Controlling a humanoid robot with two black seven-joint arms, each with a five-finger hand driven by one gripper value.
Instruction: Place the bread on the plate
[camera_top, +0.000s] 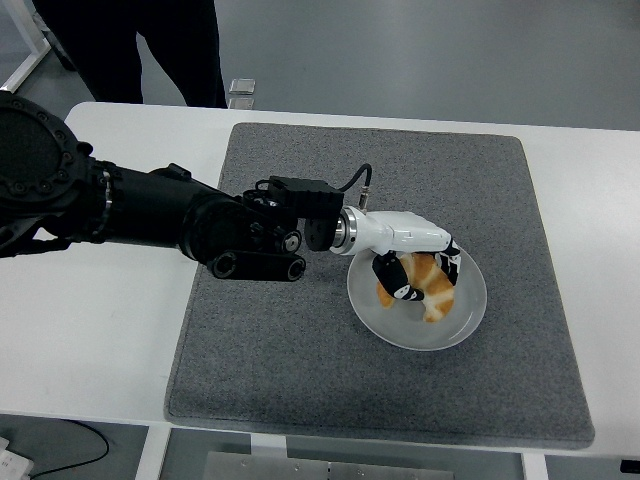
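The golden-brown crescent bread (428, 288) is lying inside the round white plate (470, 312), a little right of the grey mat's middle, with the left hand (412, 262) clamping it from above.

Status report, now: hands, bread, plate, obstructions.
Left hand shut on the bread, low over the plate. Bread not yet released. Right hand not in view. Nothing in the way; person stands beyond the table's far edge.

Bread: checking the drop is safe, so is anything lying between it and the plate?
Nothing visible. The left hand holds the bread right over the plate, whose bare surface shows around it.
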